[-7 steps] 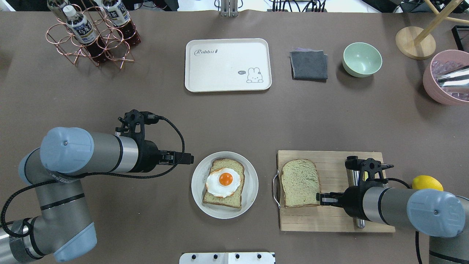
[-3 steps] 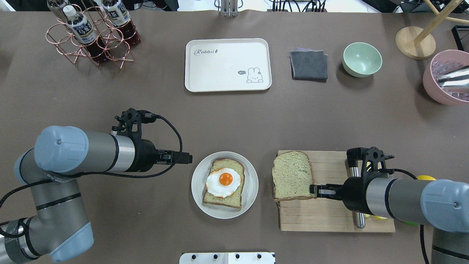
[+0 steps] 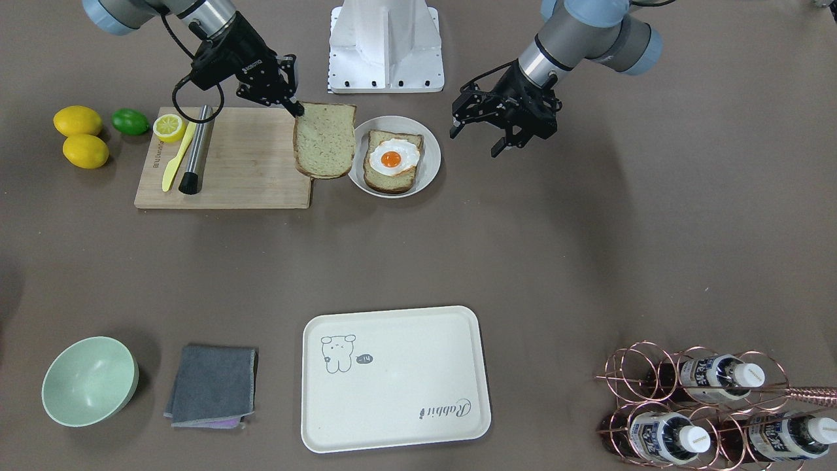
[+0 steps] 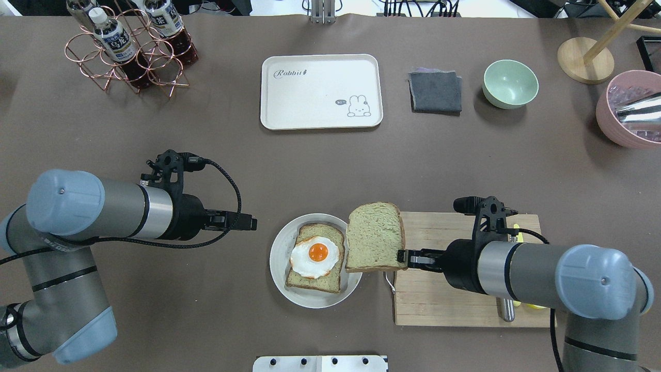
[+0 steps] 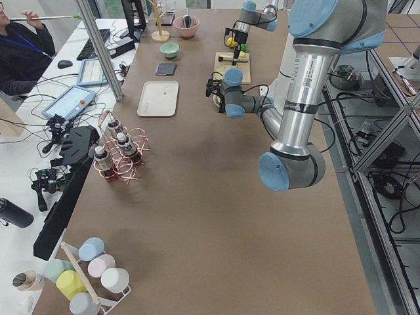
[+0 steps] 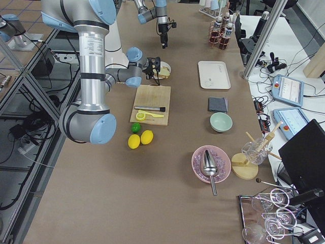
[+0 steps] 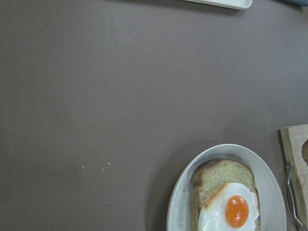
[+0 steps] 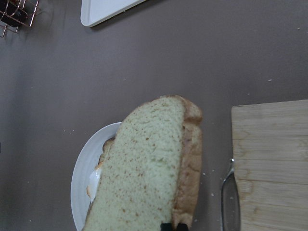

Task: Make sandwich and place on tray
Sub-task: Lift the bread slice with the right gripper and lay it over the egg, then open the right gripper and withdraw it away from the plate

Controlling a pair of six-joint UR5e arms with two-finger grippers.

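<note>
About halfway: egg (image 4: 315,256) on bottom slice (image 4: 323,232) on plate (image 4: 279,258), top slice (image 4: 375,236) pinched at its corner by right gripper (image 4: 403,256) above plate's rim, left gripper (image 3: 473,144) seemingly spread nearby; 2 steps left, capping and moving to tray (image 4: 320,98)

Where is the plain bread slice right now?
In the overhead view, the plain bread slice hangs in the right gripper, between cutting board and plate, overlapping the plate's rim.

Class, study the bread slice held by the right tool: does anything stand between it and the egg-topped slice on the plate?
Nothing visible does. The held slice in the right tool overhangs the rim of the round white plate, only air between it and the fried egg. The left tool stands clear.
</note>
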